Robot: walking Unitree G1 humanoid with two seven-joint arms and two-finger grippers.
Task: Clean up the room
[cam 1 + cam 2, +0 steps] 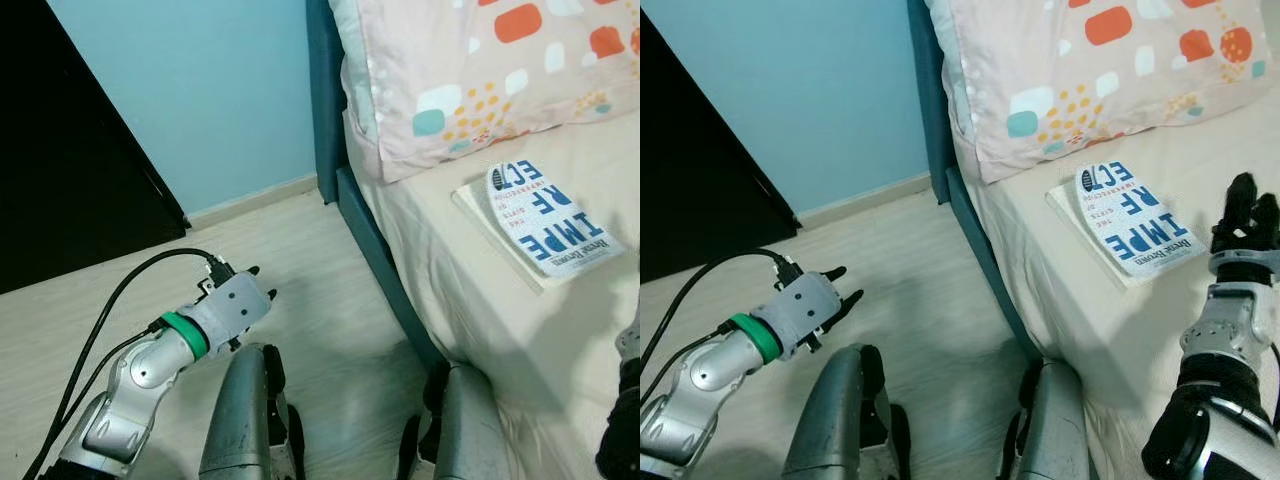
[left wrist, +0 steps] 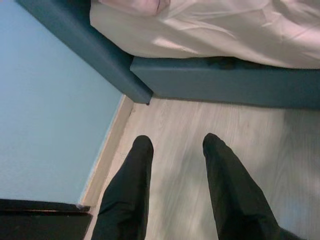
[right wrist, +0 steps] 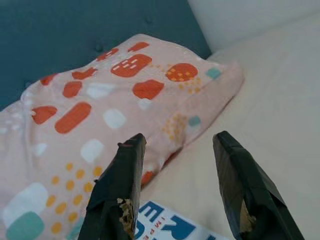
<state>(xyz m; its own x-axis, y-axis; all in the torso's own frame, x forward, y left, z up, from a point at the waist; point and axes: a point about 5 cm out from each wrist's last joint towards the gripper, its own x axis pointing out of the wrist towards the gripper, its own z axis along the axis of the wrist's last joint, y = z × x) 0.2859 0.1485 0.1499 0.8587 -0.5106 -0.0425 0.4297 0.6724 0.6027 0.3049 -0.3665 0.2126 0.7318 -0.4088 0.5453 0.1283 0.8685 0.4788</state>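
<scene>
Book (image 1: 1130, 226) flat on bed (image 1: 1080, 320), below pillow (image 1: 1090, 70), long axis slanting. Right end effector (image 1: 1250, 215) just beside book, fingers wide, empty. Left end effector (image 1: 835, 290) over floor, well apart, wide.

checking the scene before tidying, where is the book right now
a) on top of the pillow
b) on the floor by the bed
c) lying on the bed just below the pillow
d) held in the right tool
c, the book lies flat on the bed sheet just below the patterned pillow, with the open right tool beside it, holding nothing.
</scene>
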